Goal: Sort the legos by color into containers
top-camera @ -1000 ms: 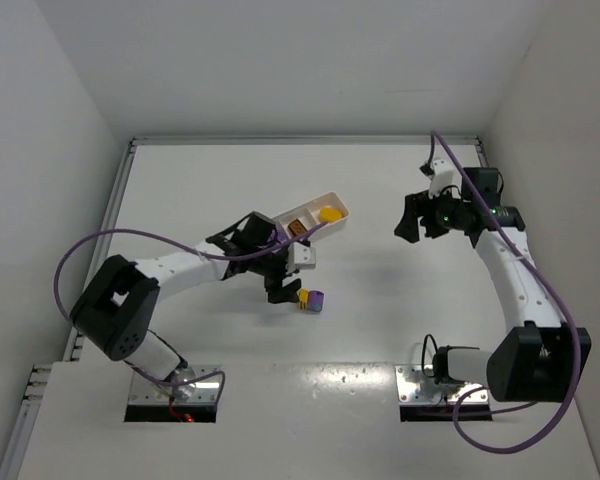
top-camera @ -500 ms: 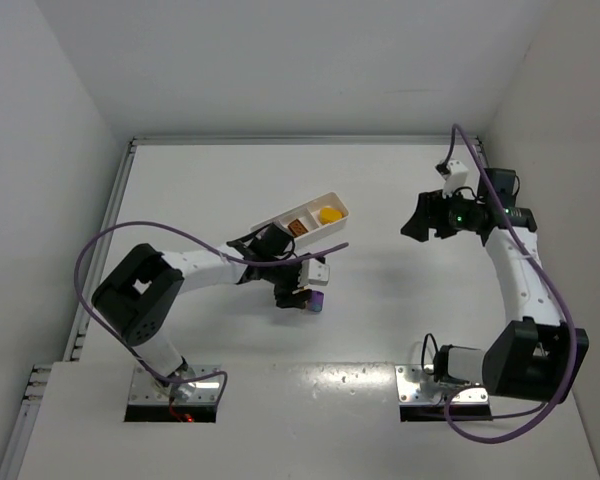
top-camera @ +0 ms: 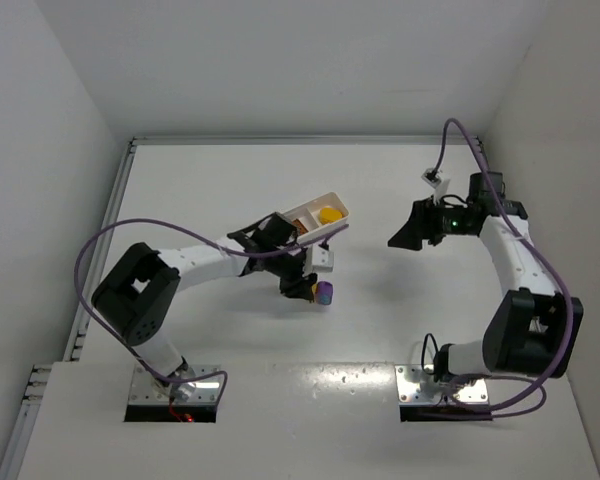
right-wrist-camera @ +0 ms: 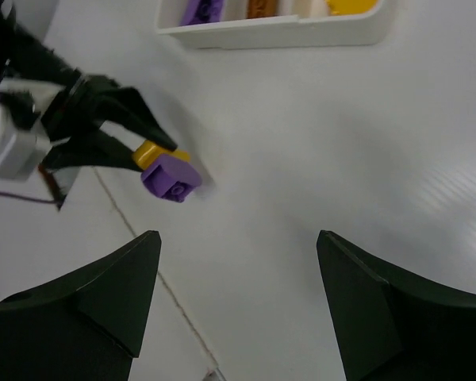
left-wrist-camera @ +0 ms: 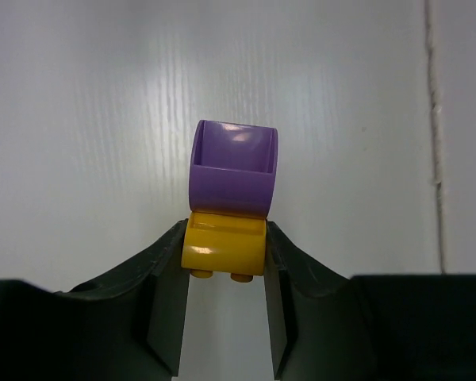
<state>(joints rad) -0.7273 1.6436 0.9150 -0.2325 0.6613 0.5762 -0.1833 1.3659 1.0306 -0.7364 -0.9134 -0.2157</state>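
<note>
Grip: yellow brick (left-wrist-camera: 224,248) is being pinched between the closed fingers of the left gripper (left-wrist-camera: 224,266), with a purple brick (left-wrist-camera: 232,171) stuck to it.
Place: both are being held just beside the tray (right-wrist-camera: 285,33), on its near side.
Right gripper (right-wrist-camera: 238,238): being held wide open and empty, well apart from the tray.
Risk: two colours are being gripped as one, so one brick is likely being sent to the wrong compartment unless they are split.
</note>
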